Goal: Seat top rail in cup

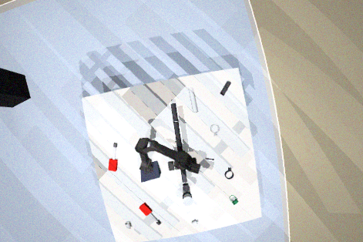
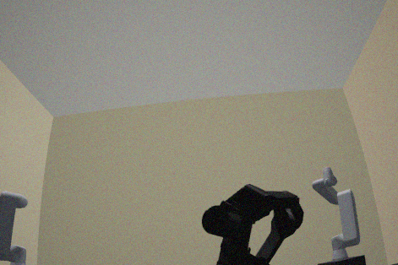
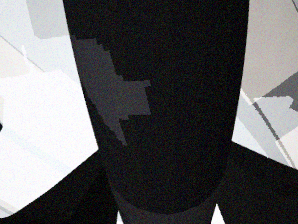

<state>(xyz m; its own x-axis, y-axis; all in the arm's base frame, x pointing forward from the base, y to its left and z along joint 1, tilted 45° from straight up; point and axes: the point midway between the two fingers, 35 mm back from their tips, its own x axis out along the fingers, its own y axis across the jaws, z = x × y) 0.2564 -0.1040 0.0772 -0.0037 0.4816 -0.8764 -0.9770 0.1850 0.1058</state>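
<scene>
The black top rail (image 1: 176, 131) (image 3: 165, 65) runs lengthwise in the top view and fills the middle of the wrist view. My gripper (image 1: 186, 163) (image 3: 160, 147) is shut on the rail, with a dark finger on each side of it in the wrist view; its fingertips are hidden under the arm in the top view. The big post's pale round cap (image 1: 187, 199) is beyond the rail's near end. Dark fittings (image 1: 186, 189) sit between them, with a thin pale line at the rail's end. The end cup and band cannot be told apart, and the rail's seating is unclear. The loop cap is not distinguishable.
A dark block (image 1: 171, 166) is left of the rail. Two red blocks (image 1: 112, 165) (image 1: 145, 209) lie left and below. A black cylinder (image 1: 226, 88), a pale tube (image 1: 193, 100), a black ring (image 1: 229, 174) and a green part (image 1: 233, 199) lie to the right.
</scene>
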